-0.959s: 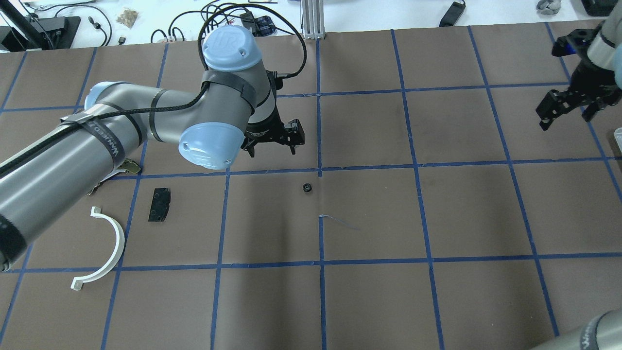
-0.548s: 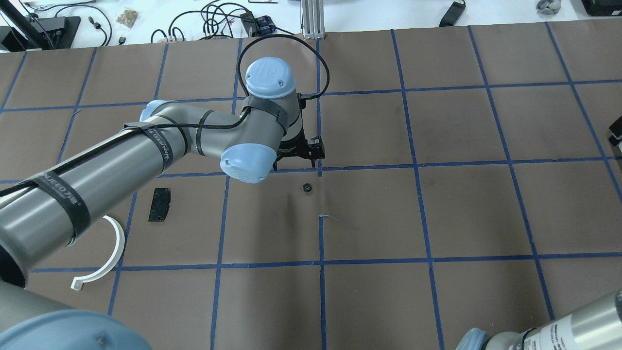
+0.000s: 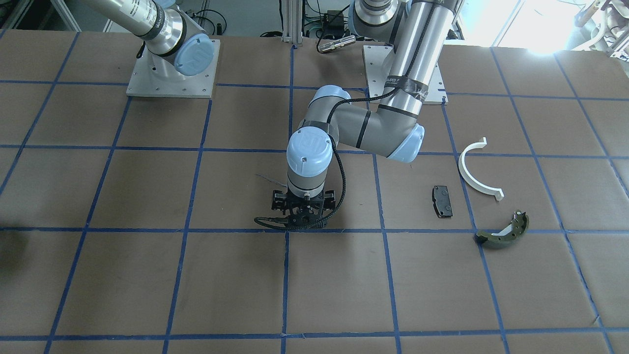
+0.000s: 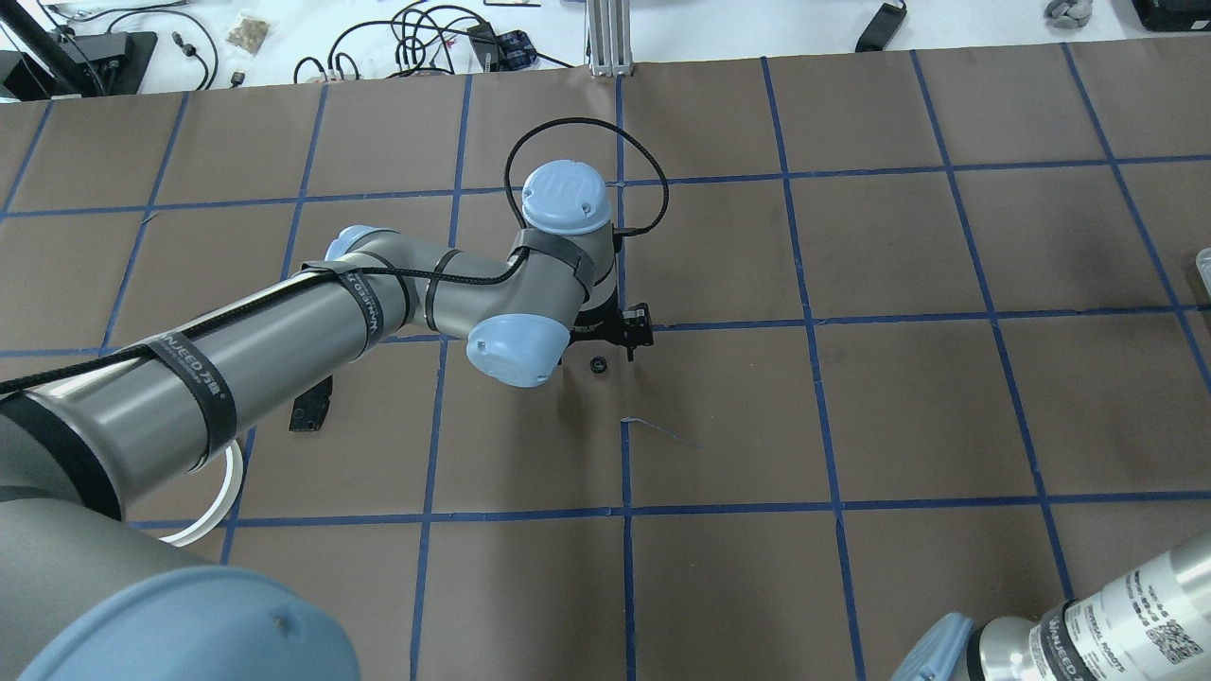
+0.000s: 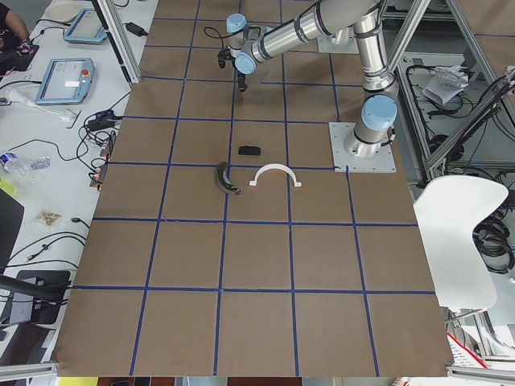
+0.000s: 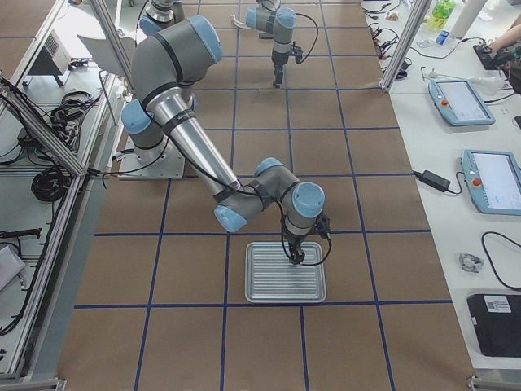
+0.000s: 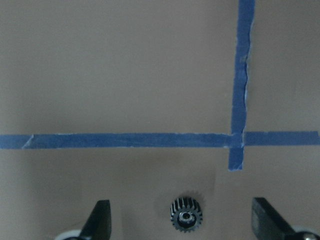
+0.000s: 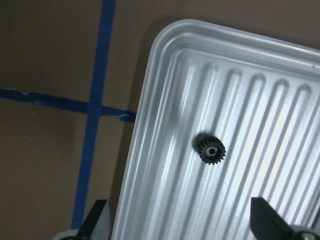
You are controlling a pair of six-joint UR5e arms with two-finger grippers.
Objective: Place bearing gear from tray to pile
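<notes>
A small black bearing gear (image 7: 186, 215) lies on the brown table between the open fingers (image 7: 100, 220) of my left gripper (image 4: 605, 348), which hangs low just over it. The gear also shows in the overhead view (image 4: 597, 364). A second black gear (image 8: 210, 149) lies on the ribbed metal tray (image 8: 165, 35). My right gripper (image 6: 297, 259) is open above it and holds nothing. The pile lies apart on the left arm's side: a white half-ring (image 3: 476, 172), a black pad (image 3: 442, 200) and an olive brake shoe (image 3: 503, 232).
The tray (image 6: 285, 273) sits at the table's end on the robot's right. Blue tape lines grid the brown table cover (image 4: 927, 407). Cables and devices lie beyond the far table edge (image 4: 378, 38). The left arm's elbow (image 4: 378, 284) covers part of the pile from overhead.
The left arm has swung right and down, bringing its gripper over the gear on the table. The right gripper has moved out of the overhead view's upper right corner.
</notes>
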